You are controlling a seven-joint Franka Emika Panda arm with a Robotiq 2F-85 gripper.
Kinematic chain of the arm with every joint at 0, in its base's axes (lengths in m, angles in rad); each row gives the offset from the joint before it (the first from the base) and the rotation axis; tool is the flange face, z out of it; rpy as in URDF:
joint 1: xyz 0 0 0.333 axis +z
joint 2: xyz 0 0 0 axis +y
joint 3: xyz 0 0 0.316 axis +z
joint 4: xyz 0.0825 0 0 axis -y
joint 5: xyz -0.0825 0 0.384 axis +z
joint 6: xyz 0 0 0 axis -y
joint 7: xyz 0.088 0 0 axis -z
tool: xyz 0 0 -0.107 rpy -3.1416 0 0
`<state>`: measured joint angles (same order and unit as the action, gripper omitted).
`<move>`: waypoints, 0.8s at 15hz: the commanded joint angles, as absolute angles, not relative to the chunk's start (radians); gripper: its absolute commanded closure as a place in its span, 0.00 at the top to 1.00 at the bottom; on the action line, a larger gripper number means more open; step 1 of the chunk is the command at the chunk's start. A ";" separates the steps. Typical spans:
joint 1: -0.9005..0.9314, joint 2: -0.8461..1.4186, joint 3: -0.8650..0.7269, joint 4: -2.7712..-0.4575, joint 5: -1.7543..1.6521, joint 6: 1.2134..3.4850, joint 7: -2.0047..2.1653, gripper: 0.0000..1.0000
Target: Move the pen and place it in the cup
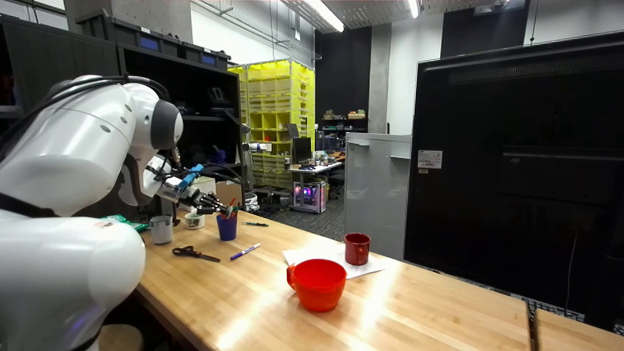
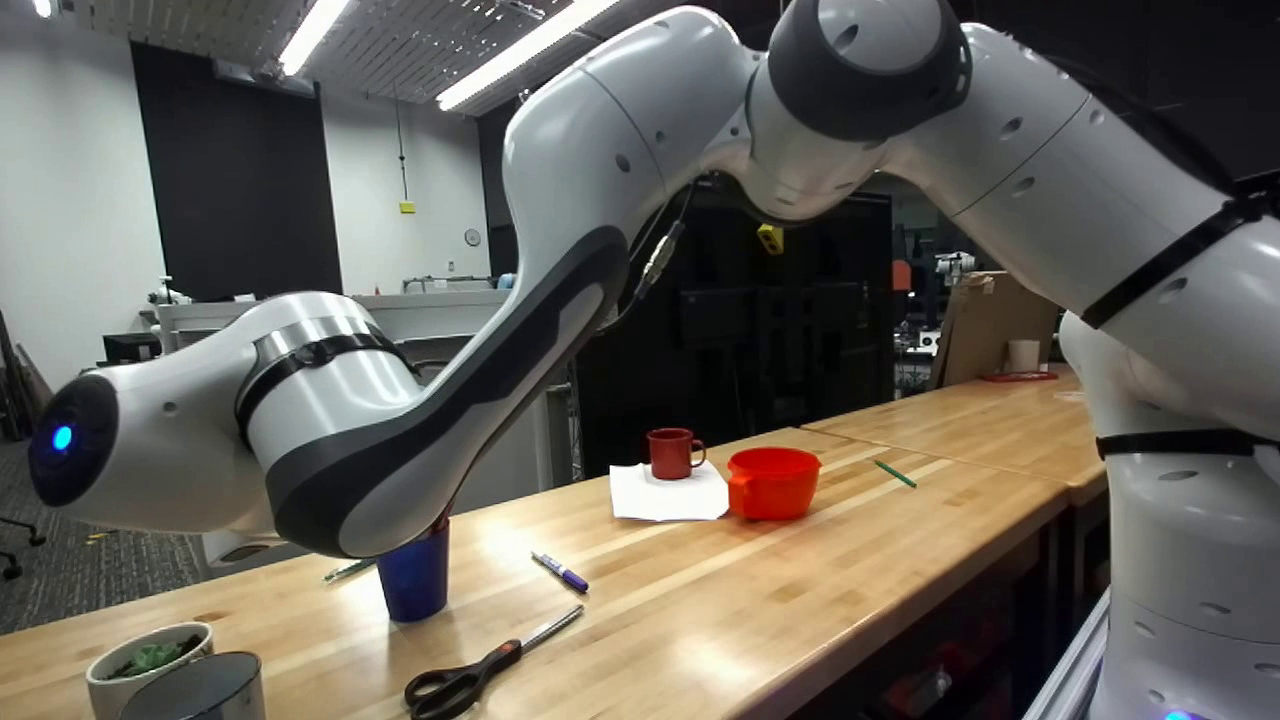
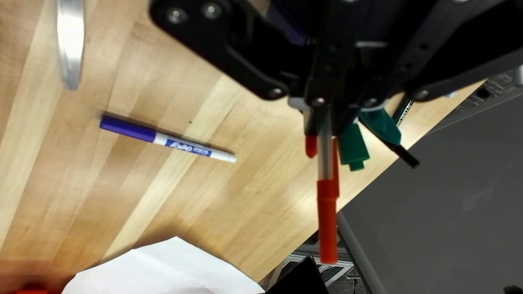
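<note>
The gripper (image 3: 325,122) pinches the clear-barrelled, red-capped pen (image 3: 326,183) near the tapered blue cup (image 1: 227,228). Its cap (image 3: 327,230) juts outward, presumably for barrel-first entry.

In the wrist view, the word "EXPO" stands in white capital letters on the blue label (image 3: 188,147) of the slim, purple-capped white marker (image 3: 162,138).

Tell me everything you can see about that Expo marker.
The Expo marker is slim, with a purple cap, white barrel and blue label reading EXPO, its smaller print unreadable; it looks plastic. Capped, it lies on its side on the wooden table, between the scissors and the white paper, cap end nearer the scissors. Nothing but the table touches it.
</note>
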<state>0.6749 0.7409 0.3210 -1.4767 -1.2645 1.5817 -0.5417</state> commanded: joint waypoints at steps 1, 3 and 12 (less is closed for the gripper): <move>0.693 0.750 0.320 -1.452 -1.248 1.556 -0.568 0.35; 0.697 0.750 0.320 -1.453 -1.247 1.552 -0.569 0.44; 0.706 0.743 0.321 -1.450 -1.247 1.539 -0.571 1.00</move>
